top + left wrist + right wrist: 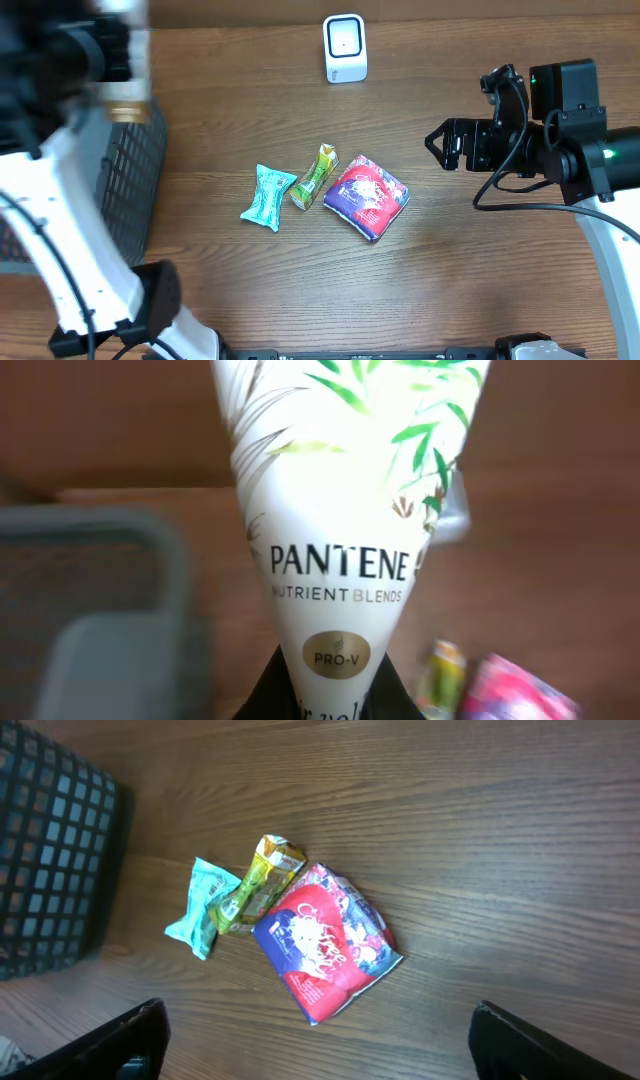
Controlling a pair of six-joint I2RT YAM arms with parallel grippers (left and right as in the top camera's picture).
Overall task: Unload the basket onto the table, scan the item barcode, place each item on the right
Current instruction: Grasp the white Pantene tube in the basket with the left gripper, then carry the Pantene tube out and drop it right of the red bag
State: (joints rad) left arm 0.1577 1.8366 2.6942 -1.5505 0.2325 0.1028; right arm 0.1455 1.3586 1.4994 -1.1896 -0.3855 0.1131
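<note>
Since we go L to R, L gripper (pixel 100 50): far-left corner, blurred in the overhead view. We take it as clamped on the Pantene tube (pixel 340 560), as the jaw tips show on either side of it in its wrist view.
Pantene tube: white w/ green leaves, gold PRO-V badge and a gold-brown cap. It fills the L wrist view, held up off the table over the far edge of the basket, well apart from the scanner.
Basket (pixel 135 190): blue-grey mesh, left side of the table (pixel 480 280), just left of the packets.
Teal packet (pixel 268 196): centre, lying flat, leftmost of 3.
Green-yellow packet (pixel 315 177): middle one, tilted. It's touching the teal packet on its left, and its right edge is against the pouch.
Red-purple pouch (pixel 367 196): rightmost and biggest of the 3, flat, set at an angle.
Scanner (pixel 345 47): small white box, far centre, upright, apart from all 3 packets.
R gripper (pixel 432 143): right side, above the table, pointing left twd the pouch. Jaws spread wide, nothing btwn them. Its wrist view shows both fingers (pixel 120 1040) at the bottom corners, pouch between them.
</note>
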